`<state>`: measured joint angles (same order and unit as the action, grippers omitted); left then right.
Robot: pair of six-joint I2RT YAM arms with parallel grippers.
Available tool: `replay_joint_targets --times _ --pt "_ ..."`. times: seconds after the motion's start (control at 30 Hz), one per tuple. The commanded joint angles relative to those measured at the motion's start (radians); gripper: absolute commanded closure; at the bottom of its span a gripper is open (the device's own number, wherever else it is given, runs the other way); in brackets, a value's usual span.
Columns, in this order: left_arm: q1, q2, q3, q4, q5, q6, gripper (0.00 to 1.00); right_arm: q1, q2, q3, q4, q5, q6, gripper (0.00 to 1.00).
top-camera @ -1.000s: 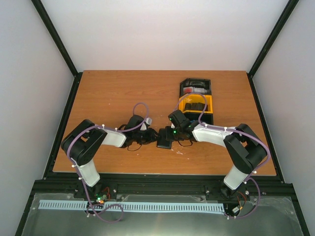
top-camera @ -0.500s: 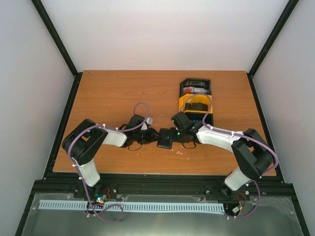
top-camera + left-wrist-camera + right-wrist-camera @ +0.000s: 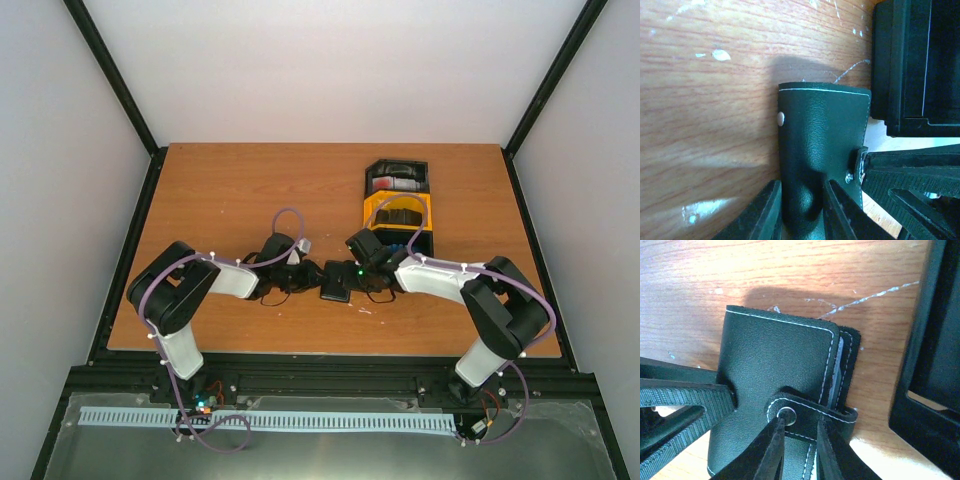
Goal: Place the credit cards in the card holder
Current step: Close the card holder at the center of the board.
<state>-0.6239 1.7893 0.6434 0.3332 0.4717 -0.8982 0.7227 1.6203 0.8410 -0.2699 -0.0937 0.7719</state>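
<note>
The card holder (image 3: 334, 283), a black leather-like wallet with white stitching, lies on the wooden table between both grippers. My left gripper (image 3: 312, 279) is shut on its left end; the left wrist view shows the wallet (image 3: 825, 135) pinched between my fingers (image 3: 765, 215). My right gripper (image 3: 353, 276) is part open at the closing tab (image 3: 805, 416), next to its metal snap (image 3: 786, 414). A pale card edge (image 3: 837, 365) shows between the wallet flaps (image 3: 775, 360). A red-and-white credit card (image 3: 396, 184) lies in the far black tray.
A joined row of black and yellow trays (image 3: 398, 200) stands just behind my right gripper; its black wall (image 3: 930, 365) is close to the right of the wallet. It also shows in the left wrist view (image 3: 915, 65). Black frame rails edge the table.
The right arm's elbow swung out to the right and came partly back. The wallet and the left arm have hardly moved.
</note>
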Motion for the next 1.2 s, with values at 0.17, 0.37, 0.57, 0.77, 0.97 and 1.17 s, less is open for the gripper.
replay_joint_targets --times 0.17,0.37,0.57,0.77,0.97,1.17 --pt "-0.022 0.127 -0.075 -0.324 -0.132 0.03 0.75 0.003 -0.034 -0.047 0.072 -0.039 -0.052 0.81" --pt "-0.021 0.115 -0.079 -0.316 -0.131 0.032 0.75 0.039 -0.023 0.124 -0.193 0.154 -0.115 0.72" --pt "-0.022 0.121 -0.087 -0.281 -0.113 0.012 0.75 0.115 0.088 0.242 -0.343 0.306 -0.063 0.67" --pt "-0.022 0.1 -0.108 -0.243 -0.099 0.003 0.74 0.168 0.195 0.35 -0.425 0.387 -0.042 0.65" --pt "-0.022 0.107 -0.118 -0.221 -0.079 0.012 0.74 0.188 0.242 0.388 -0.453 0.44 -0.023 0.66" --pt "-0.02 0.107 -0.13 -0.21 -0.072 0.018 0.73 0.193 0.275 0.412 -0.468 0.46 -0.012 0.7"
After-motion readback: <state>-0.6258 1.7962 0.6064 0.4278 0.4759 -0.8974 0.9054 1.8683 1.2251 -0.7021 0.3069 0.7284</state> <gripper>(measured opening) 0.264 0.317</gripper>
